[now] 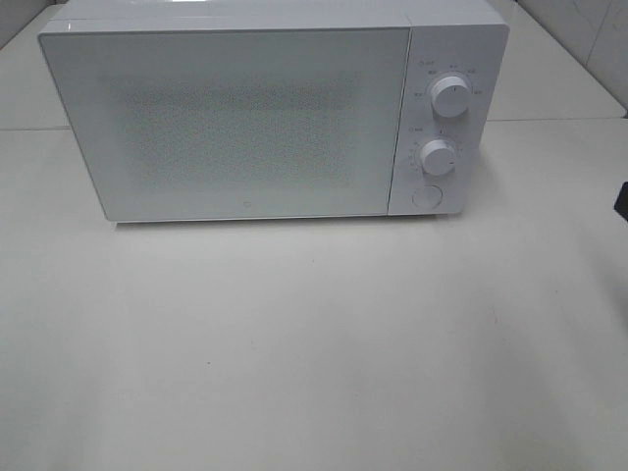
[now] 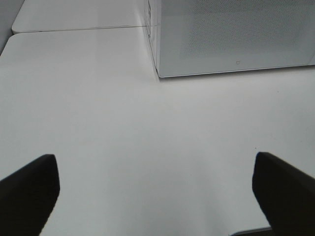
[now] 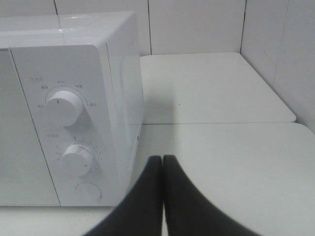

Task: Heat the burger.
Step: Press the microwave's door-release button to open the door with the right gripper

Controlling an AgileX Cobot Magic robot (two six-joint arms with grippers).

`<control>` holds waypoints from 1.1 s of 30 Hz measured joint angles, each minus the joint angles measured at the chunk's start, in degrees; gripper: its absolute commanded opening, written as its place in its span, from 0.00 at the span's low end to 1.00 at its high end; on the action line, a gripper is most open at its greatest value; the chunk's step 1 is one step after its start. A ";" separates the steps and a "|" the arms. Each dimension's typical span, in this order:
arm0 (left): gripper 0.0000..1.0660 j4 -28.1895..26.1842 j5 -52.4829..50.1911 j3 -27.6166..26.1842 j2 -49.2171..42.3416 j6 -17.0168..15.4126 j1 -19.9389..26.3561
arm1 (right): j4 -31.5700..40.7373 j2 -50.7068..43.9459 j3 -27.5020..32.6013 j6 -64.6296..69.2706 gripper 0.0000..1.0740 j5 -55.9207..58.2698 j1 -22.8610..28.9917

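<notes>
A boxy white microwave oven point(image 1: 245, 29) stands toward the far side of the plain white table point(image 1: 314, 343), its front facing the near side. Its wide door point(image 1: 235, 118), with a speckled frosted window, is shut, and I can make out nothing behind that window. On the right of the front sits the control panel: an upper round white knob point(image 1: 448, 98), a lower round white knob point(image 1: 439, 157) beneath it, and a flat round button point(image 1: 426, 196) at the bottom.

I cannot tell where the small round burger is. None of my three views shows it.

My left jaws stand wide apart. Their two dark fingers point(image 2: 29, 191) sit at the sides of my wrist view with only table surface between them. They hang over the table to the near left of the oven, and its near left corner lies ahead of them, well apart.

My right jaws are pressed together, their dark fingertips point(image 3: 142, 206) meeting along their length with nothing pinched between them. They are at the right end of the oven, near the control panel, pointing toward the far side. Past them the table runs to a white tiled wall point(image 3: 197, 24) at the far right.

In the high view a dark sliver point(image 1: 623, 199) shows at the right edge, and it is the tip of my right jaws.
</notes>
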 measured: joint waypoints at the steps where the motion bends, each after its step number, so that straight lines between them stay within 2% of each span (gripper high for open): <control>1: 0.96 0.00 0.00 0.00 0.00 0.00 0.00 | 0.00 0.00 0.00 0.00 0.00 0.00 0.00; 3: 0.96 0.00 0.00 0.00 0.00 0.00 0.00 | 0.00 6.93 0.06 0.23 0.00 -6.59 0.00; 7: 0.96 0.00 0.00 0.00 0.00 0.00 0.00 | 0.00 13.35 0.11 2.98 0.00 -12.89 0.00; 11: 0.96 0.00 0.00 0.00 0.00 0.00 0.00 | 0.00 21.94 0.06 14.84 0.00 -17.88 0.00; 16: 0.96 0.00 0.00 0.00 0.00 0.00 0.00 | -0.97 26.64 0.06 27.44 0.00 -20.86 0.00; 23: 0.96 0.00 0.00 0.00 0.00 0.00 0.00 | -2.41 28.13 0.00 42.46 0.00 -22.00 0.11; 28: 0.96 0.00 0.00 0.00 0.00 0.00 0.00 | -0.52 28.13 0.00 47.61 0.00 -22.17 5.27; 30: 0.96 0.00 0.00 0.00 0.00 0.00 0.00 | 3.78 28.13 0.00 48.64 0.00 -22.17 9.45; 31: 0.96 0.00 0.00 0.00 0.00 0.00 0.00 | 3.78 28.13 0.00 48.64 0.00 -22.17 9.45; 33: 0.96 0.00 0.00 0.00 0.00 0.00 0.00 | 9.85 28.65 0.00 51.17 0.01 -22.35 13.12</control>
